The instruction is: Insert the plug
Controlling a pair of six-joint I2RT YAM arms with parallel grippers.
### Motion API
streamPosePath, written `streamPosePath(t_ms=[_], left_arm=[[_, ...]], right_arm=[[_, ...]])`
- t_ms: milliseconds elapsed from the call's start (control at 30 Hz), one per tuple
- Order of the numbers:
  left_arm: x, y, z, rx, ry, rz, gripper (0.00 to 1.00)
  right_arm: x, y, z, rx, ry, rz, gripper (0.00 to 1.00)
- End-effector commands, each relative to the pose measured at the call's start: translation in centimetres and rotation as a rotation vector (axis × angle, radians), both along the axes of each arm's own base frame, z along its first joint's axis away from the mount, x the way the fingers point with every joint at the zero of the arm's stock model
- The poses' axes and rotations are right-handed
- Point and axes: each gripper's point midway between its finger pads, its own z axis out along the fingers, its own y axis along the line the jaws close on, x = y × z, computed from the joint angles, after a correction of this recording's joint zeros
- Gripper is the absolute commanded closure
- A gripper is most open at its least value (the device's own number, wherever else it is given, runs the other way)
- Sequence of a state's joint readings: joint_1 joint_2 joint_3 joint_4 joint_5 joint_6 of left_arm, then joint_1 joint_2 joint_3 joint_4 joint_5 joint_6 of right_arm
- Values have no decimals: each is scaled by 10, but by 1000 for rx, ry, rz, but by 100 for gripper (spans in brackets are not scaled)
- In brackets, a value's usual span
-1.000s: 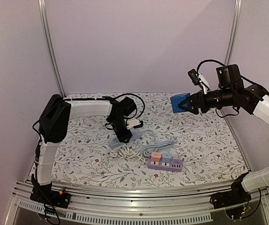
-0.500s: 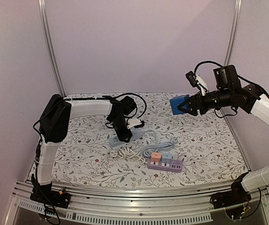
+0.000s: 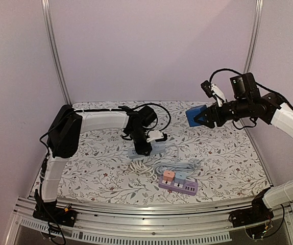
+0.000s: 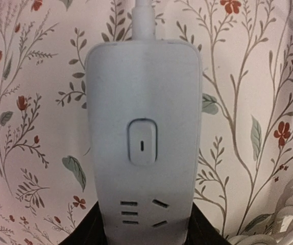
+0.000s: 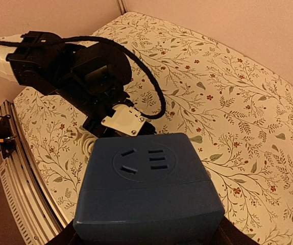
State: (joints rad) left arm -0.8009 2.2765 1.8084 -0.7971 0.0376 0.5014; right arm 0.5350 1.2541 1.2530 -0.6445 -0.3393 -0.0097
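Smooth matt white plastic strip [image 4: 144,102], matt blue plastic block [image 5: 146,199], floral cloth cover [image 4: 34,127].

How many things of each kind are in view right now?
Power strips: 2 (pale power strip in left gripper, purple power strip)
Socket cubes: 1 (blue socket cube in right gripper)
Small blocks on purple strip: 2 (orange block, light-blue block)
Coiled cords: 2 (white cord, grey cord)
Total: 7

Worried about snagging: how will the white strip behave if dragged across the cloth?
The strip looks like rigid plastic with a flat body, so it should slide, not roll. Its cord lies in loose loops, so it is probably floppy and will trail, perhaps uncoiling.
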Motion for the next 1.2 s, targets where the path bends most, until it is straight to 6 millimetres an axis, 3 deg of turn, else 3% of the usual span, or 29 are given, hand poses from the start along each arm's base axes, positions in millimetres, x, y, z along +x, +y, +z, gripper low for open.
streamPosePath(t_ms=[0, 167, 667, 833, 967, 1000, 1033, 1167], left_arm=[[-6, -20, 4, -32, -16, -69, 73], [-12, -26, 4, -40, -14, -88, 66], [-51, -63, -2, -50, -4, -171, 63], [-53, -65, -1, -64, 3, -161, 49], [-51, -71, 14, -111, -29, -158, 32], [-50, -73, 20, -129, -35, -157, 25], [-50, -76, 25, -146, -41, -156, 3], [-44, -79, 49, -189, -84, -124, 0]], right_arm=[[8, 0, -5, -40, -44, 1, 100], [12, 2, -11, -64, -47, 14, 100], [9, -11, -27, -143, -47, -2, 100], [3, -17, -27, -152, -48, -13, 100], [1, -21, -25, -159, -49, -20, 100], [0, -21, -24, -161, -49, -22, 100], [0, -22, -23, -165, -49, -22, 100], [1, -24, -18, -175, -61, -29, 100]])
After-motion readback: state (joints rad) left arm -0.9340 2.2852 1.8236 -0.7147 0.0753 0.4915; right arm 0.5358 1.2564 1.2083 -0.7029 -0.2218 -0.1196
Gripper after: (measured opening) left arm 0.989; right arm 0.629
